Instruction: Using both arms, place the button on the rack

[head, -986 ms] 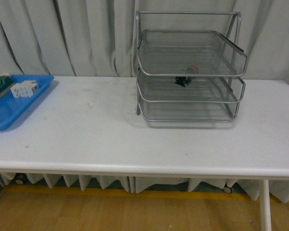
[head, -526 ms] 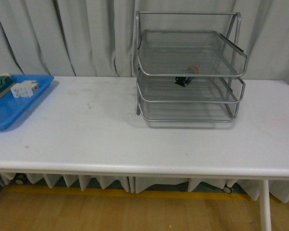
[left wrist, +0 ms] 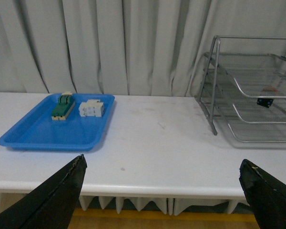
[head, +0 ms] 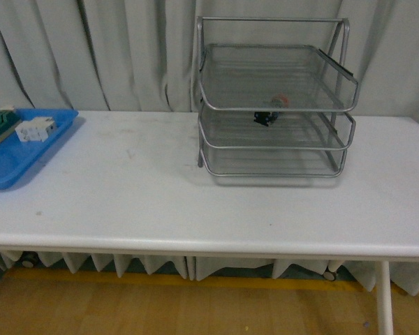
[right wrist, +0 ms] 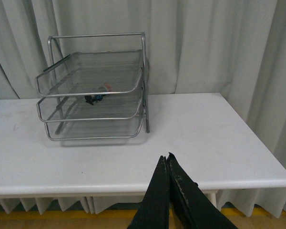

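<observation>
Button (head: pixel 269 112) already lies in the rack (head: pixel 274 98); left gripper (left wrist: pixel 162 191) wide open, right gripper (right wrist: pixel 168 183) closed, both empty. Looks done.

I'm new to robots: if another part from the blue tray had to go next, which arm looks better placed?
Probably the left. Its wrist camera faces the blue tray, its gripper wide open. The right gripper is shut, facing the rack, where the button already lies.
</observation>
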Robot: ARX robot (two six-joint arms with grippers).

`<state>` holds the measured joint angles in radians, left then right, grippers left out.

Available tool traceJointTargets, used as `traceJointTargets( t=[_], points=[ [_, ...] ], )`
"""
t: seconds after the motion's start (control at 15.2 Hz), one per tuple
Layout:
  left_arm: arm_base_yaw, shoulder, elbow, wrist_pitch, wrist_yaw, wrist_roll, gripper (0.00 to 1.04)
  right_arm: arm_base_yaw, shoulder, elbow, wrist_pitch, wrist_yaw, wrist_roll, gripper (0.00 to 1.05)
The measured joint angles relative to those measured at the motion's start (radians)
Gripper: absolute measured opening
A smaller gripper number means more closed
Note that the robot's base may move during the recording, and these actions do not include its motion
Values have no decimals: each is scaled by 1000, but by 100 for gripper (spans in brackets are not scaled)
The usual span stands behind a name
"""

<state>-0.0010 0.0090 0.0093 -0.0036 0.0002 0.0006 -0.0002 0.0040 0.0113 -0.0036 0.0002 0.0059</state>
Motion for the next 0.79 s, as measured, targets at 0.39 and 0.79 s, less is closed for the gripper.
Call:
traceJointTargets(
  t=[0.39, 0.79],
  points=[
    [0, 0, 0, 1, 0, 0, 98, 0, 0, 0, 0, 0, -2, 24],
    [0, 0, 0, 1, 0, 0, 98, 0, 0, 0, 1, 0, -2, 86]
  ],
)
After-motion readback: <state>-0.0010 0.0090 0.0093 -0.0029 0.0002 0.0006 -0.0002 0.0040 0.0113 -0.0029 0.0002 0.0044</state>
